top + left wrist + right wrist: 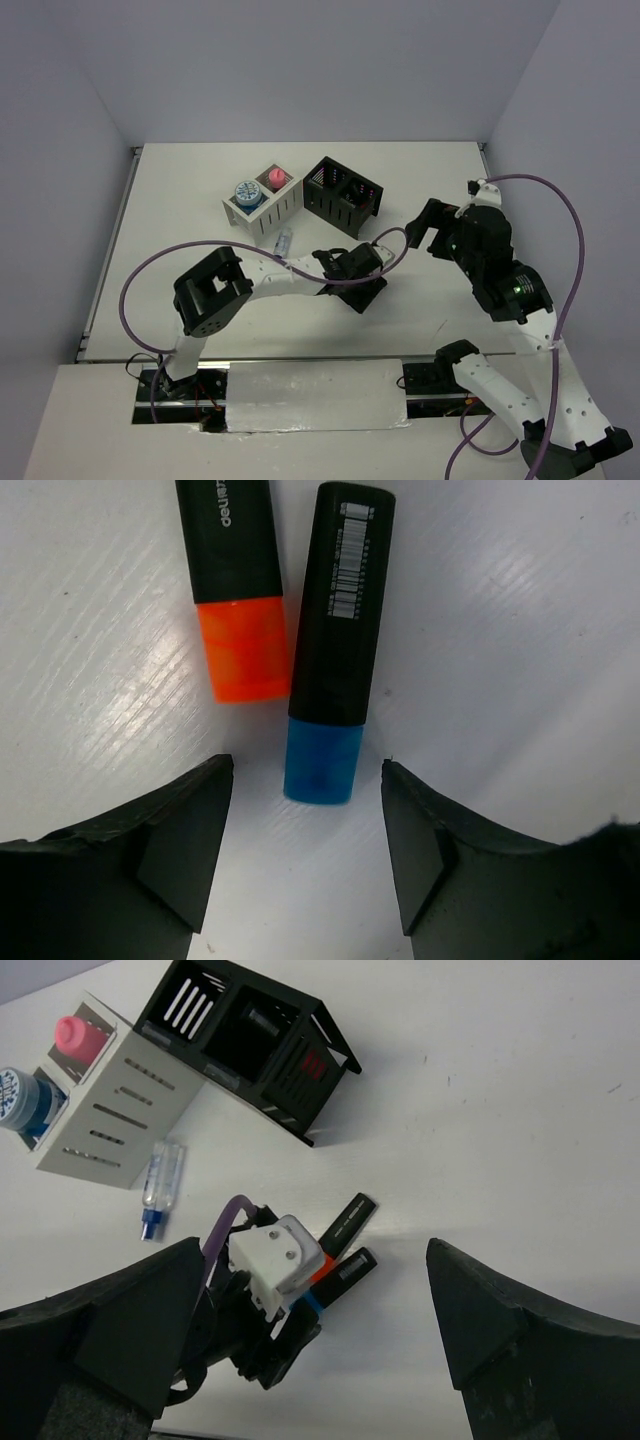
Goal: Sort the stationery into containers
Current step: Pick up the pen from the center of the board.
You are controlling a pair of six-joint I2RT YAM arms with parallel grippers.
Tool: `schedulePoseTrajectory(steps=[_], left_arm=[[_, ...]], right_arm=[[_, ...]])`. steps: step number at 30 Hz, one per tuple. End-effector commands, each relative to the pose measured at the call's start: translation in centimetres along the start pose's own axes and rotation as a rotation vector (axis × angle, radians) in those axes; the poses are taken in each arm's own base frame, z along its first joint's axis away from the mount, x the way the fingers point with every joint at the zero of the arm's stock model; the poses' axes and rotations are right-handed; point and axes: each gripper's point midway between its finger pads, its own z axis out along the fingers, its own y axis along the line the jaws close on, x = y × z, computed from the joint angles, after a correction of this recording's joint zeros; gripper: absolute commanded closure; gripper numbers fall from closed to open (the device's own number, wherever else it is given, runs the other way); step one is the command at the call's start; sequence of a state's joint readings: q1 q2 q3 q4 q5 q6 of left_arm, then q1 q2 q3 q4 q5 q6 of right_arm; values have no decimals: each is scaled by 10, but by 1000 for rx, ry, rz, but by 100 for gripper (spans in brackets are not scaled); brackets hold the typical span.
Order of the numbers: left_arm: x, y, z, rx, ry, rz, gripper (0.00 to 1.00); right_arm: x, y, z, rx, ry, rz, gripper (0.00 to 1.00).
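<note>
An orange highlighter (240,610) and a blue highlighter (335,650) lie side by side on the table, caps toward my left gripper (306,785). That gripper is open and empty, with its jaws either side of the blue cap's end. Both highlighters also show in the right wrist view, orange (347,1220) and blue (350,1270). My right gripper (318,1260) is open and empty, hovering above them. The white box (280,205) holds a blue tub and the pink tube (275,178). The black box (343,195) stands beside it, something reddish (308,1065) showing inside. The blue-white stick (283,240) lies in front of the white box.
The left arm (260,280) reaches across the table's middle with a purple cable looping over it. The right arm (490,260) stands at the right. Grey walls close in the table at the back and sides.
</note>
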State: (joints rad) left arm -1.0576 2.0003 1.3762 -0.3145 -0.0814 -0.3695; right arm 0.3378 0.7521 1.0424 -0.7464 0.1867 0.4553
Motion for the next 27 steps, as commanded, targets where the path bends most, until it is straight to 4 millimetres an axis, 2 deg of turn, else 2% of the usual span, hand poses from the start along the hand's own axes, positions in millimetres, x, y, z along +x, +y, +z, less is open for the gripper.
schedulePoseTrajectory(steps=[1,4,6,7,10,13,15,16,18,19,21,22,23,24,25,27], left_arm=[[-5,-9,9,19,-33,13,27],[2,-11,14,22,-21,13,32],[6,-14,16,28,-13,12,45],[10,-16,15,30,-6,13,55],[15,-24,12,46,-3,13,70],[18,-37,0,61,-6,9,100],[21,-46,-9,67,-21,18,100],[12,-51,-23,80,-55,14,100],[10,-56,-37,95,-80,-6,100],[-1,-59,-55,109,-130,-24,100],[-9,-58,-72,120,-178,-65,100],[-22,-58,-92,125,-237,-81,100],[-30,-59,-102,135,-273,-94,100],[-35,-59,-112,145,-302,-98,100],[-48,-60,-133,165,-364,-109,100],[-63,-61,-155,190,-441,-116,100]], right_arm=[[-16,5,-10,-19,-36,-11,1],[-19,6,-12,-24,-42,-4,1],[-21,8,-13,-32,-44,3,1],[-21,8,-13,-32,-46,6,1],[-24,9,-13,-34,-49,30,0],[-30,4,-17,-25,-68,103,0],[-35,2,-21,-25,-92,169,0],[-38,0,-23,-26,-108,196,0],[-47,-6,-32,-13,-156,253,0],[-49,-7,-34,-14,-168,297,0],[-53,-6,-41,-27,-201,336,0],[-58,-1,-43,-59,-221,344,0],[-56,9,-43,-114,-199,338,0],[-52,17,-39,-159,-172,333,0],[-47,23,-32,-186,-131,332,0],[-35,46,-28,-315,-58,321,0]])
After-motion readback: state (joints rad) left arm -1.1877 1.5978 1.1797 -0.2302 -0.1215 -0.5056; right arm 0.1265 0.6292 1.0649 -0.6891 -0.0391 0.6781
